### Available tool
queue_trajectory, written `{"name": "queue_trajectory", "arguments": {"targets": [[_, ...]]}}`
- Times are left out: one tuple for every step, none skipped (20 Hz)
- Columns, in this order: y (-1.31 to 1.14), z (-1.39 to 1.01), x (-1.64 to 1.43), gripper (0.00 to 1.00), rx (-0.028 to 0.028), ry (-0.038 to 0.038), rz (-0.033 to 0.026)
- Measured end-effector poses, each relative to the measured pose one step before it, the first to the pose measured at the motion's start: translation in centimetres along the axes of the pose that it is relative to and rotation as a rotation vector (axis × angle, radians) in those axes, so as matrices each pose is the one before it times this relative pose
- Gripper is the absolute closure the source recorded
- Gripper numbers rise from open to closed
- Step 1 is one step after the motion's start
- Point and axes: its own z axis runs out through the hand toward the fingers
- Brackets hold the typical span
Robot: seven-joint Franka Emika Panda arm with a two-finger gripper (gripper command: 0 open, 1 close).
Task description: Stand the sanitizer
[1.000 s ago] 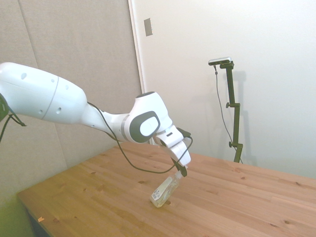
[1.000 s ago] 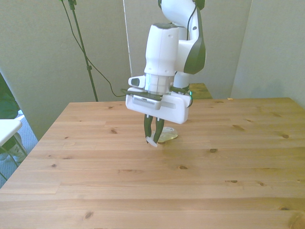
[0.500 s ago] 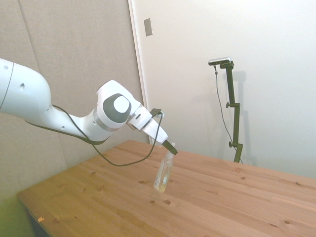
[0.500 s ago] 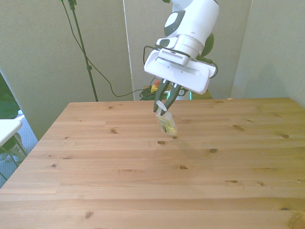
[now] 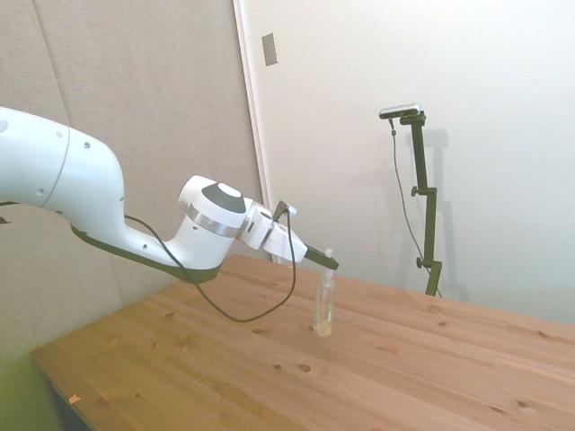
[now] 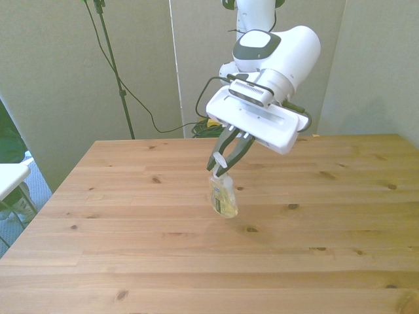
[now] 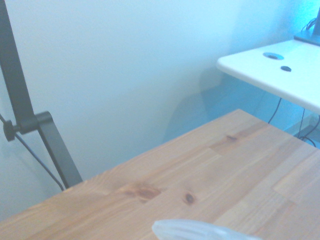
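Gripping the sanitizer by its white pump top, the gripper is seen with jaws clenched on that top. The bottle hangs or rests nearly upright below it; in the side view the sanitizer looks vertical with its base at the table, though contact with the wood cannot be confirmed. In the front view a slight lean of the bottle is still visible.

Risks, judged from this pose:
- If the jaws are released while the base is not flat on the wood, the bottle is likely to be tipped over. It is slim and tall with a small footprint.
- The grip is taken high, on the pump only, so the body can swing or pivot about that point.
- On retreat, the pump could be clipped by a finger and the bottle knocked down. A straight withdrawal away from the top would be called for.

Room around the sanitizer: bare wood is seen on all sides of it, with every table edge well apart. A small white table is seen beyond the edge in the wrist view, out of the way. The loose cable under the arm hangs near the bottle but is not touching it.
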Motion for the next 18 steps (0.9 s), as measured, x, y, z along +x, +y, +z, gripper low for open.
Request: {"name": "queue_trajectory", "arguments": {"targets": [[-0.283, 0.336, -0.753, 1.0, 0.01142, 0.00604, 0.00479], [-0.135, 0.288, -0.729, 1.0, 0.01127, 0.00572, 0.00484], [-0.053, 0.27, -0.564, 1.0, 0.00909, 0.00764, 0.00374], [0.051, 0.239, -0.495, 1.0, 0.00567, 0.00596, 0.00125], [0.176, 0.245, -0.435, 1.0, 0.0012, 0.00219, 0.00145], [0.175, 0.194, -0.345, 1.0, 0.00273, 0.00193, -0.00122], [0.116, 0.117, -0.218, 1.0, 0.00551, 0.00368, 0.00233], [0.106, 0.086, -0.127, 1.0, 0.00647, 0.00457, 0.00281], [0.134, 0.058, -0.124, 1.0, 0.0034, 0.00208, 0.00346], [0.174, 0.038, -0.13, 0.0, -0.00055, -0.00089, 0.00059], [0.017, -0.01, -0.016, 0.0, 0.00123, -0.00082, -0.00077], [-0.007, -0.023, -0.002, 0.0, 0.0014, -0.00182, 0.00013], [-0.002, -0.001, 0.017, 0.0, 0.0008, -0.00137, 0.00066], [0.008, -0.008, -0.004, 0.0, 0.00065, -0.00155, 0.00031], [0.012, -0.023, 0.001, 0.0, 0.00094, -0.00211, 0.00048], [0.023, -0.031, 0.001, 0.0, 0.00088, -0.0023, 0.00046], [0.06, -0.054, 0.014, 0.0, 0.00072, -0.00299, 0.00017], [0.097, -0.077, 0.054, 0.0, 0.00115, -0.0046, 0.00048]]}}
